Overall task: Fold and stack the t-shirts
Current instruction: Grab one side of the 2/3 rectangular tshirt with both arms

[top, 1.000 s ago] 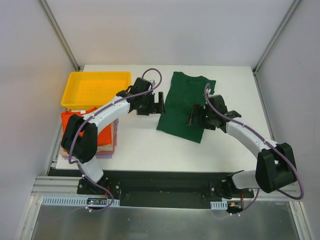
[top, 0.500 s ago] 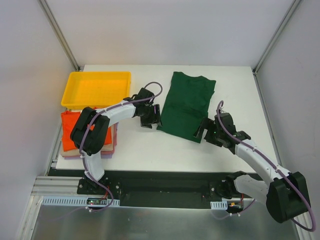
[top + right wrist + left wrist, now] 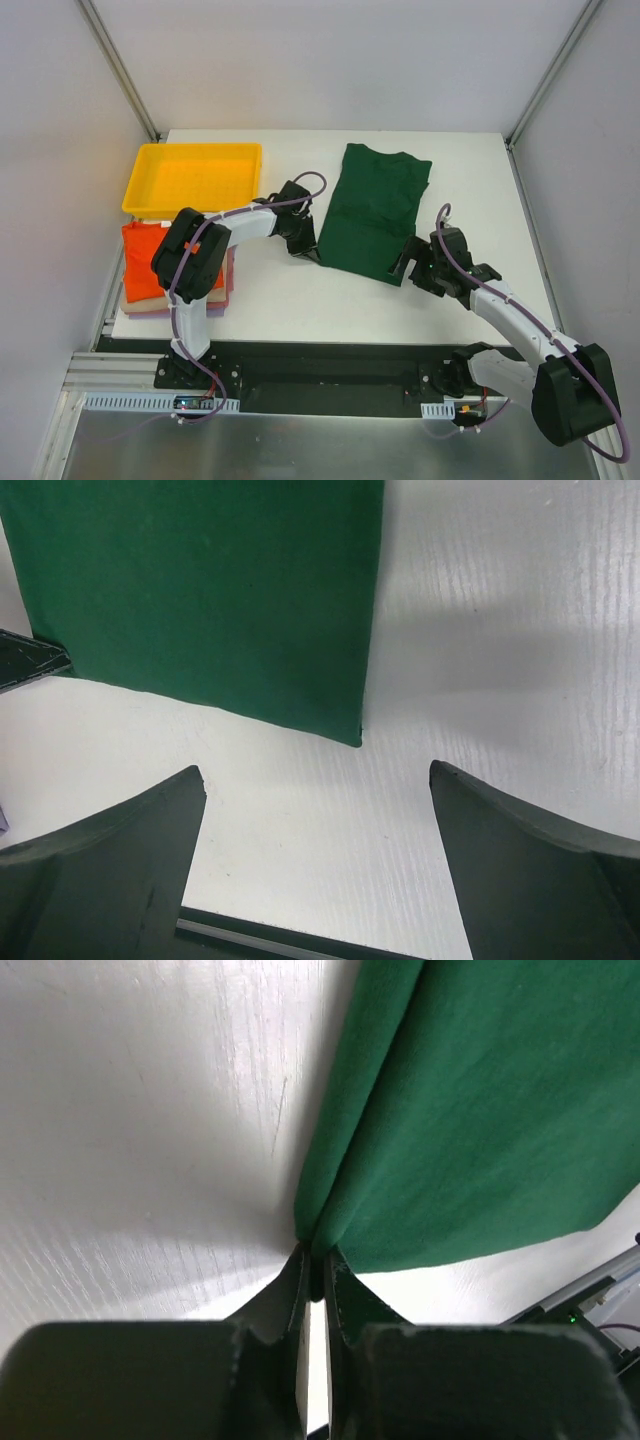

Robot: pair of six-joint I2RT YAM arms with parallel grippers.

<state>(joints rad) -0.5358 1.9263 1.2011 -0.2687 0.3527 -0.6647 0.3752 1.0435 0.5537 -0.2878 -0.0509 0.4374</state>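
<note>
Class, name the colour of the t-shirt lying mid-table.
Dark green t-shirt, plain; clearest in the top external view.

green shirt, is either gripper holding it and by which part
The left gripper pinches the near left corner of the green t-shirt. The right gripper is open, holding nothing.

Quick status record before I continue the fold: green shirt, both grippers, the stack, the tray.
green t-shirt: flat on the table, right of centre
left gripper: shut, pinching the green t-shirt's near left corner
right gripper: open, just short of the near right corner, not touching the cloth
stack: folded shirts at the table's left edge, orange t-shirt on top
yellow tray: behind the stack, at the far left corner
</note>
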